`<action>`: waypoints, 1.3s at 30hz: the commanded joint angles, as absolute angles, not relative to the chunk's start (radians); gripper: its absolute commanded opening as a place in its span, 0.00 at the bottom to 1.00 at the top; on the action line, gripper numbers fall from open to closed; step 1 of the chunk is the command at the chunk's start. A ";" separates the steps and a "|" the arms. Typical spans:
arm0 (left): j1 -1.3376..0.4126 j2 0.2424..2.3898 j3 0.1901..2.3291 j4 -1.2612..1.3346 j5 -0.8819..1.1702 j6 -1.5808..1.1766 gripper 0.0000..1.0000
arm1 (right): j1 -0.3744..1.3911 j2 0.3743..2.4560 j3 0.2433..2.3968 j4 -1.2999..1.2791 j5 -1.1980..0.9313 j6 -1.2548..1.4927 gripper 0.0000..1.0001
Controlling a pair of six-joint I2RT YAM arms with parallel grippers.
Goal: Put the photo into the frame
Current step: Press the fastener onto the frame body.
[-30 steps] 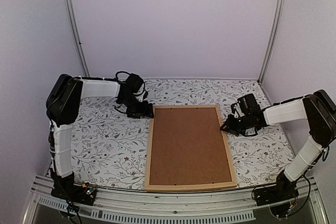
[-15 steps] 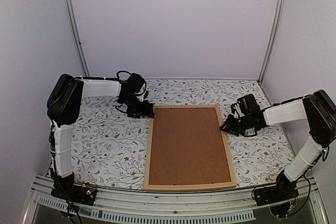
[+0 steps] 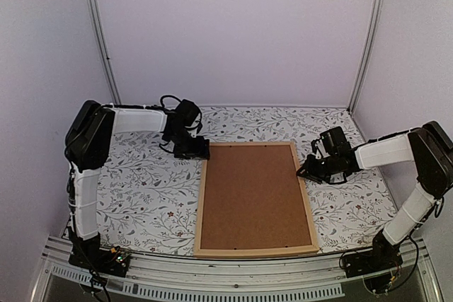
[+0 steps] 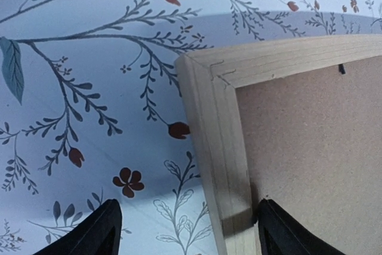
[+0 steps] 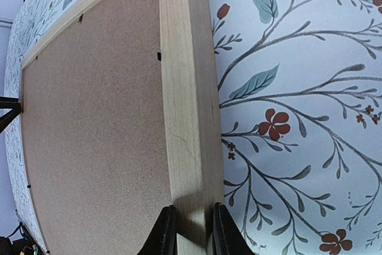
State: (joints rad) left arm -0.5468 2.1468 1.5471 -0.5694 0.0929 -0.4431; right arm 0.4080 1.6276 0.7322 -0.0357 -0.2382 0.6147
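Observation:
The frame (image 3: 200, 203) of light wood lies face down on the floral cloth, with the brown backing board (image 3: 255, 192) filling it. The photo is hidden. My left gripper (image 3: 200, 152) is open at the frame's far left corner. In the left wrist view (image 4: 186, 219) its jaws straddle the frame's left rail (image 4: 212, 123), one finger (image 4: 95, 237) over the cloth, the other (image 4: 286, 231) over the board. My right gripper (image 3: 304, 171) is shut on the frame's right rail; the right wrist view (image 5: 191, 219) shows the rail (image 5: 185, 88) pinched between both fingers.
The floral tablecloth (image 3: 148, 189) covers the table. Metal posts (image 3: 99, 33) and pale walls stand behind. The table's front rail (image 3: 226, 274) runs just below the frame's near edge.
My left gripper has shifted a little to the right, onto the frame's far left corner. The right gripper and the frame have not moved.

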 commanded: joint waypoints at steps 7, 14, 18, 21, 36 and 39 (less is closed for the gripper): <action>-0.636 2.224 1.449 -0.557 0.123 -0.459 0.81 | 0.439 1.657 0.704 -0.056 -0.296 0.660 0.00; -0.638 2.148 1.427 -0.516 0.112 -0.456 0.81 | 0.439 1.666 0.707 -0.058 -0.291 0.660 0.00; -0.637 2.063 1.420 -0.486 0.097 -0.456 0.83 | 0.439 1.669 0.709 -0.059 -0.286 0.662 0.00; -0.635 2.003 1.396 -0.473 0.081 -0.458 0.85 | 0.439 1.669 0.706 -0.058 -0.281 0.666 0.00; -0.638 1.768 1.073 -0.445 0.125 -0.534 0.86 | 0.439 1.673 0.700 -0.055 -0.283 0.671 0.00; -0.642 1.751 1.045 -0.443 0.131 -0.544 0.86 | 0.439 1.673 0.697 -0.056 -0.280 0.671 0.00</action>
State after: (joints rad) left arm -0.6285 1.7943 1.0752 -0.4545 0.1146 -0.5156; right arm 0.4191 1.6341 0.7315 -0.0170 -0.2424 0.6395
